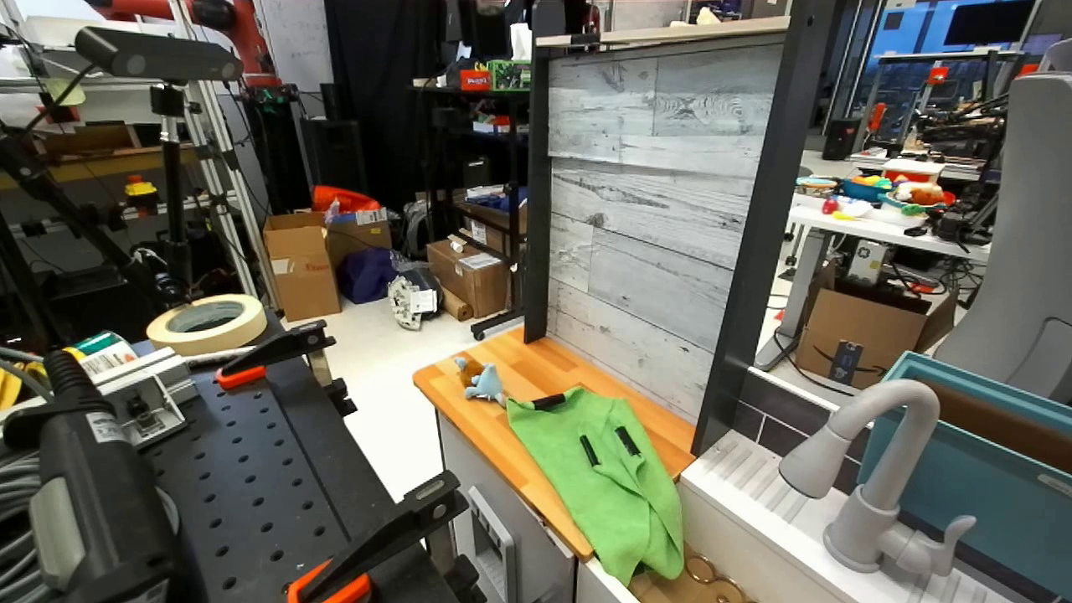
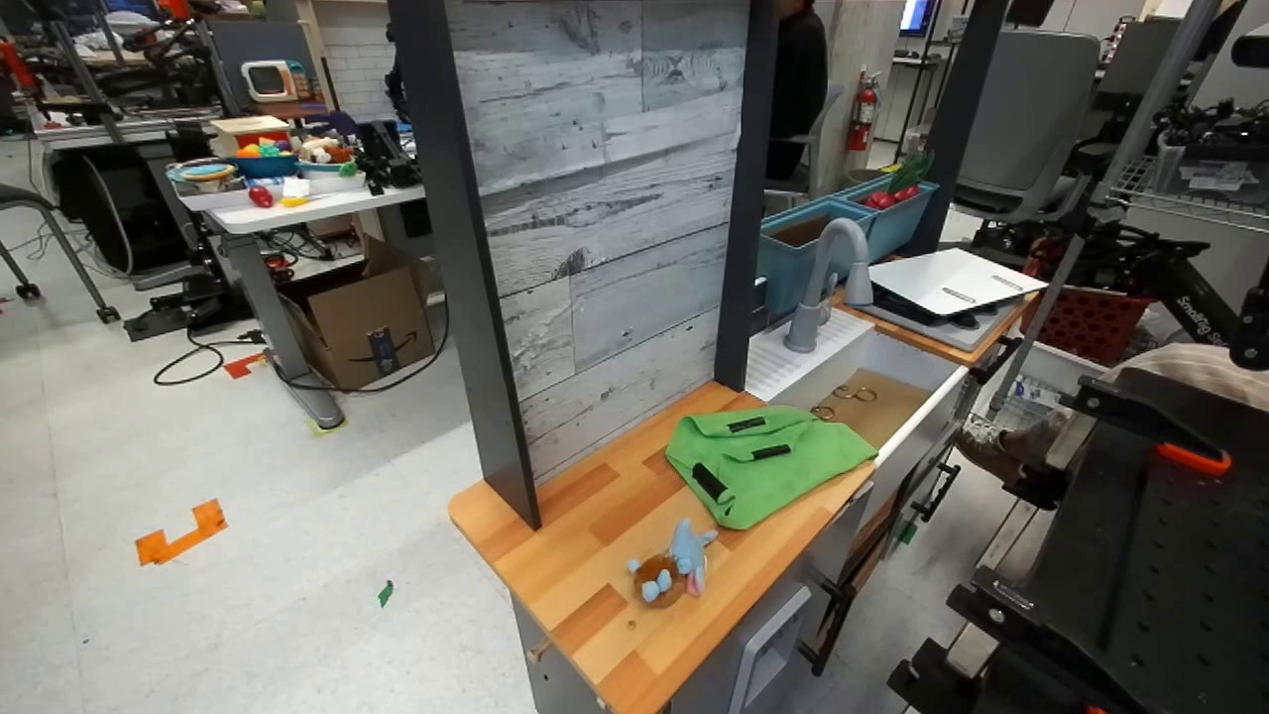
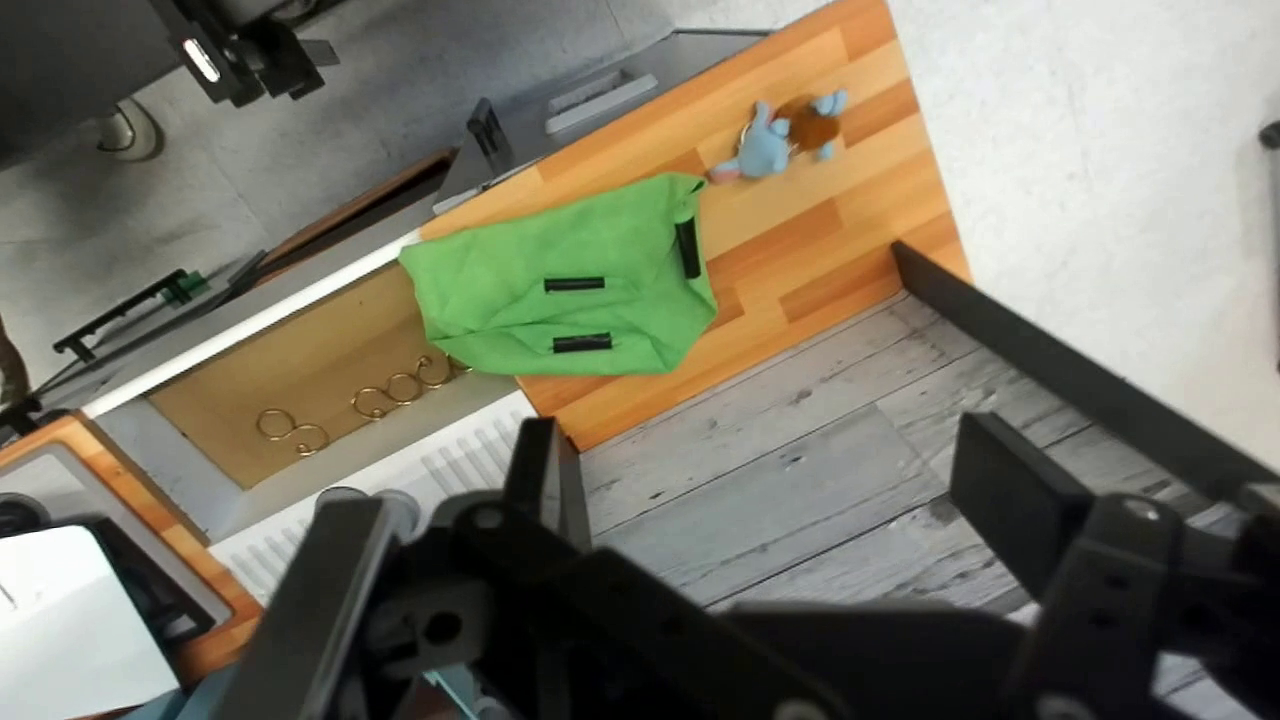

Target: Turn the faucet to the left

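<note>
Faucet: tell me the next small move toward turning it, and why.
I'd probably shift the open pincer toward the faucet, leftward in the wrist view, without closing it. In that view the gap between its jaws frames mainly the grey wood-look panel, while what seems to be the faucet shows, partly hidden, to the left; closing now would likely catch nothing.
</note>
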Robot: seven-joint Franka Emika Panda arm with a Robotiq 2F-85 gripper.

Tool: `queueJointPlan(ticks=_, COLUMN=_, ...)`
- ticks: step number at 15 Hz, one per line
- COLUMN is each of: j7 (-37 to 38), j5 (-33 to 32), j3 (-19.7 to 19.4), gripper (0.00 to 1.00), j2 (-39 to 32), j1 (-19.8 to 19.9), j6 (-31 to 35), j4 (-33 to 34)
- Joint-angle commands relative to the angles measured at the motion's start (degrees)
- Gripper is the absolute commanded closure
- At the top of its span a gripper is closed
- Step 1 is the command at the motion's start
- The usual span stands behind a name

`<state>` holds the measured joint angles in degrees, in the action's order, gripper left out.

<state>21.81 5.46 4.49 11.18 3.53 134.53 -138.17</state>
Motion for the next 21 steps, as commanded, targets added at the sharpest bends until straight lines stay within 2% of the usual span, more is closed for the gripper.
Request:
queueJointPlan(ticks=1, j7=3.77, j5=-4.47, j3=-2.88, gripper=0.00, j2=-9.43, j1=2.43, j6=4.13, j4=5.64)
queueJointPlan(ticks=3, j7=4.96, j5=-8.30, j3=-5.18, gripper=0.00, j2=-14.26, j1=3.28, j6=4.10, j4=8.91)
queueJointPlan(ticks=6, j7=2.00, j5=-10.46, j3=-9.02, gripper=0.00, j2=-21.01, j1=3.65, j6=3.86, j4=13.98)
queueJointPlan(ticks=10, j7=-2.49, j5=-9.32, j3=-13.08, gripper=0.00, j2=-28.90, j1=4.64, j6=3.91, j4=19.81)
queueJointPlan(ticks=15, j7=-2.59, j5=-9.21, j3=-16.93, gripper=0.00, j2=-37.90, j1=5.95, j6=5.54, j4=26.13)
queueJointPlan(ticks=18, j7=-3.04, j5=-7.57, j3=-17.51, gripper=0.00, j2=-43.32, j1=7.10, j6=6.39, j4=30.22)
queueJointPlan(ticks=21, j7=-4.48, j5=-5.50, j3=-16.47, gripper=0.00, j2=-48.33, j1=8.43, j6=6.40, j4=34.63)
